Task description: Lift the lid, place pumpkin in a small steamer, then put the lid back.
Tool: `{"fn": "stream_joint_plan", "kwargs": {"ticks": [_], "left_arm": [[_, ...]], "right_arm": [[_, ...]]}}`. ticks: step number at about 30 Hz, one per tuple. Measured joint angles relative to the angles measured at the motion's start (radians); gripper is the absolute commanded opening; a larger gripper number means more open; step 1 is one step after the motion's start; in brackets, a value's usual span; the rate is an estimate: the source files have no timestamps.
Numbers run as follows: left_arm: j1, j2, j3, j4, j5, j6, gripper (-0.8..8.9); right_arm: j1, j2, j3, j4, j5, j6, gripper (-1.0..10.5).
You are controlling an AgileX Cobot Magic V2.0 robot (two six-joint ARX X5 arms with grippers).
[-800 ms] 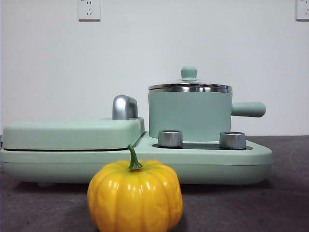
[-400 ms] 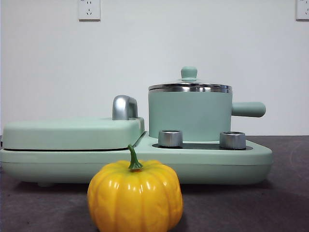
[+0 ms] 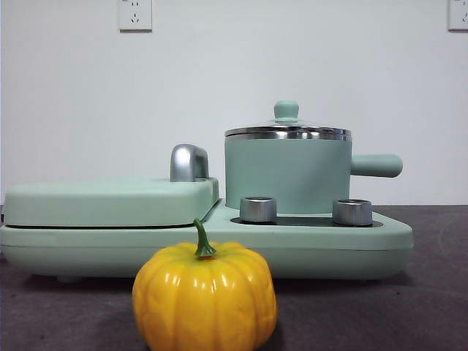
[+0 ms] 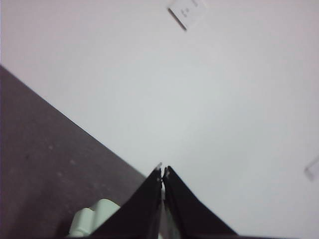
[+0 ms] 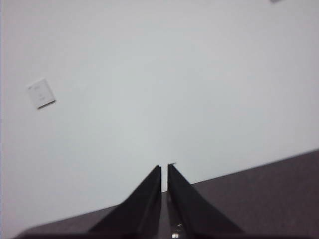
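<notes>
Pumpkin (image 3: 205,296) stands upright at the desk's (image 3: 431,292) front edge, stem up, apart from the cooker (image 3: 351,248) behind it. Steamer (image 3: 287,175) sits on the cooker's right section behind two steel knobs (image 3: 258,209), handle toward the right. Lid (image 3: 287,130) rests closed on the steamer rim. Griddle cover (image 3: 110,201) lies shut on the left section. Left end effector (image 4: 162,172) is pressed together, empty, aimed at the wall. Right end effector (image 5: 165,168) is nearly pressed together, a thin slit between its jaws, empty.
</notes>
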State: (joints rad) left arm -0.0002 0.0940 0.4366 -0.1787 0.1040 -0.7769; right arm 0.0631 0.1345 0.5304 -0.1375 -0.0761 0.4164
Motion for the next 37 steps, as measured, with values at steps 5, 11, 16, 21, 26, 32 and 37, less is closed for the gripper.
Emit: {"fn": "stream_joint_plan", "kwargs": {"ticks": [5, 11, 16, 21, 26, 32, 37], "left_arm": [[0.0, 0.102, 0.163, -0.034, 0.055, 0.195, 0.09], [0.0, 0.255, 0.282, -0.039, 0.113, 0.396, 0.09], [0.0, 0.384, 0.334, -0.042, 0.165, 0.555, 0.08], [-0.008, 0.507, 0.378, -0.04, 0.216, 0.698, 0.08], [-0.049, 0.621, 0.428, -0.042, 0.246, 0.803, 0.08], [-0.134, 0.718, 0.465, -0.043, 0.255, 0.897, 0.22], [-0.216, 0.762, 0.471, -0.056, 0.255, 0.949, 0.3]], "right_arm": [[0.0, 0.127, 0.135, -0.065, -0.057, -0.115, 0.2], [0.0, 0.291, 0.277, -0.148, -0.151, -0.265, 0.2], [0.0, 0.412, 0.347, -0.161, -0.232, -0.351, 0.2], [0.0, 0.527, 0.383, -0.16, -0.29, -0.417, 0.2], [0.021, 0.612, 0.384, -0.167, -0.295, -0.492, 0.2], [0.102, 0.653, 0.384, -0.178, -0.29, -0.586, 0.2], [0.192, 0.681, 0.384, -0.216, -0.267, -0.646, 0.2]]}}
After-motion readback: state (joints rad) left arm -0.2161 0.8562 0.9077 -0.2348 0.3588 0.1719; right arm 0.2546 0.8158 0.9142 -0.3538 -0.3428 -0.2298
